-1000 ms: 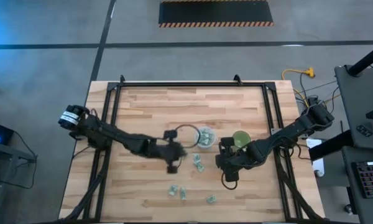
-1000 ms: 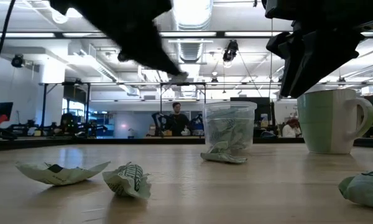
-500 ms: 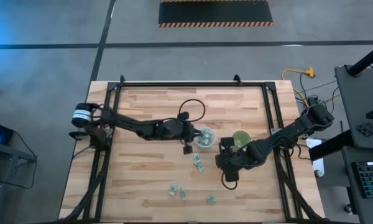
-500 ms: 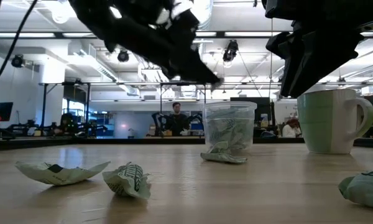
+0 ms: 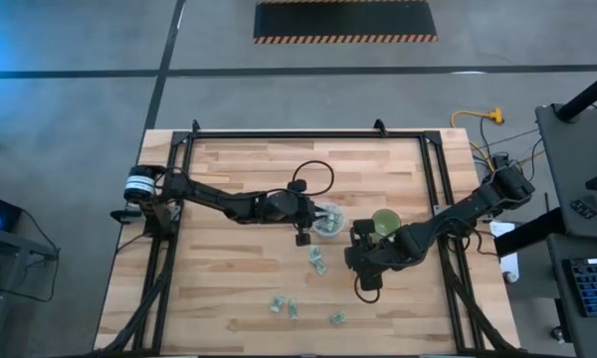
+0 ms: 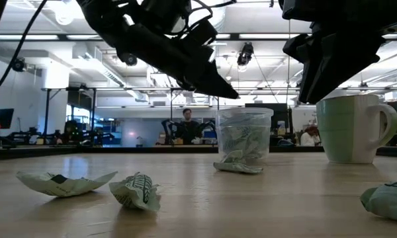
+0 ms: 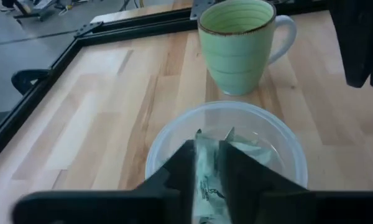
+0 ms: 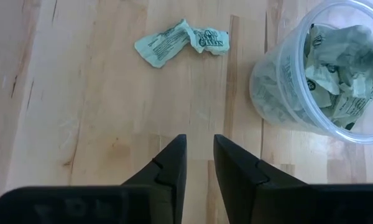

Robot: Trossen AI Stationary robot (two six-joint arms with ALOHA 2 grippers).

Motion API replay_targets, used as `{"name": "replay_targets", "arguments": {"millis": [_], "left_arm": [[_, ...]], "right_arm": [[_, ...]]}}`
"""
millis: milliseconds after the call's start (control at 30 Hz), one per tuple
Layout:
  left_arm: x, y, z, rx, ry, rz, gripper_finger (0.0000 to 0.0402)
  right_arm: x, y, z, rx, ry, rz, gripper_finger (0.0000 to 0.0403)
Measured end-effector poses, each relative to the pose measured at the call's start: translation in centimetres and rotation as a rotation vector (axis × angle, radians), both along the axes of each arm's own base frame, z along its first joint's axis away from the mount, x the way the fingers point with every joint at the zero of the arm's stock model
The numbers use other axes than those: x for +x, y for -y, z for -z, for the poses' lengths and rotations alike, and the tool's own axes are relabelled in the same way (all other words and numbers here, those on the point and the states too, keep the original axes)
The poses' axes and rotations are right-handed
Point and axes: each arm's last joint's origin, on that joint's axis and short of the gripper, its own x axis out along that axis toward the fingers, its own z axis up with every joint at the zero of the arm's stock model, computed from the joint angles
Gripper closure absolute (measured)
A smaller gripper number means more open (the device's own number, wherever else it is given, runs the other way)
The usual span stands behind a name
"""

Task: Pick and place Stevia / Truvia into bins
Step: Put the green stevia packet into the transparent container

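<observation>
My left gripper reaches in from the table's left and hovers over the near-left rim of the clear cup, shut on a pale green sachet. The cup stands on its base and holds several sachets. The green cup, which has a handle, stands just to its right. My right gripper hangs above bare wood nearer the front edge, open by a narrow gap with nothing between the fingers. Loose sachets lie flat on the table. My left gripper pinches the sachet between its two fingers. They come slanting down from the table's left. The sachet's far end sticks out past the fingertips over the clear cup's mouth, clear of the table.
A crumpled sachet lies ahead of my right gripper, left of the clear cup. In the low view, two sachets lie at the near left and one at the near right. A black frame borders the table.
My left gripper has swung toward the table's right and far side, from over the middle of the table to the clear cup, tipping its fingers up, nearer to level. My right arm has kept still.
</observation>
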Motion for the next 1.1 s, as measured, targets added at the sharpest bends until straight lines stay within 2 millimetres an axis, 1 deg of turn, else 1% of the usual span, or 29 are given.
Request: {"name": "replay_targets", "arguments": {"millis": [167,233,300,367,500,633,700,867,933,1000,1100], "left_arm": [[0.0,0.0,-0.1,-0.003,0.003,-0.001,0.0264],[-0.2,0.0,-0.4,-0.003,-0.002,-0.003,0.0234],[-0.6,0.0,-1.1,-0.004,-0.008,-0.002,0.0212],[-1.3,0.1,-1.7,-0.032,-0.043,-0.014,0.0198],[-3.2,0.8,-2.6,-0.101,-0.158,-0.034,0.0192],[-5.5,2.6,-2.7,-0.153,-0.277,-0.021,0.0192],[-6.7,3.7,-2.1,-0.17,-0.335,-0.009,0.0192],[-8.6,6.3,-0.9,-0.208,-0.375,0.032,0.0192],[-9.1,6.8,-0.3,-0.201,-0.407,0.048,0.0192],[-9.3,7.1,-0.1,-0.196,-0.418,0.057,0.0192],[-9.5,7.2,-0.2,-0.193,-0.425,0.057,0.0191]], "right_arm": [[0.1,0.0,0.0,0.003,0.006,0.0,0.0335],[0.1,0.0,0.0,0.004,0.009,0.0,0.0335],[0.1,-0.1,-0.1,0.002,0.012,-0.007,0.0335],[0.2,-0.1,-0.1,0.003,0.023,-0.017,0.0335],[1.1,-0.6,0.0,0.023,0.125,-0.071,0.0335],[1.8,-0.9,0.7,0.052,0.215,-0.149,0.0335],[1.7,-0.9,1.3,0.028,0.209,-0.183,0.0335],[2.6,-0.9,2.1,0.006,0.249,-0.199,0.0335],[3.1,-1.0,3.1,0.0,0.249,-0.204,0.0335],[3.4,-1.1,4.6,-0.031,0.215,-0.229,0.0335],[3.9,-1.2,6.4,-0.129,0.183,-0.251,0.0335]]}}
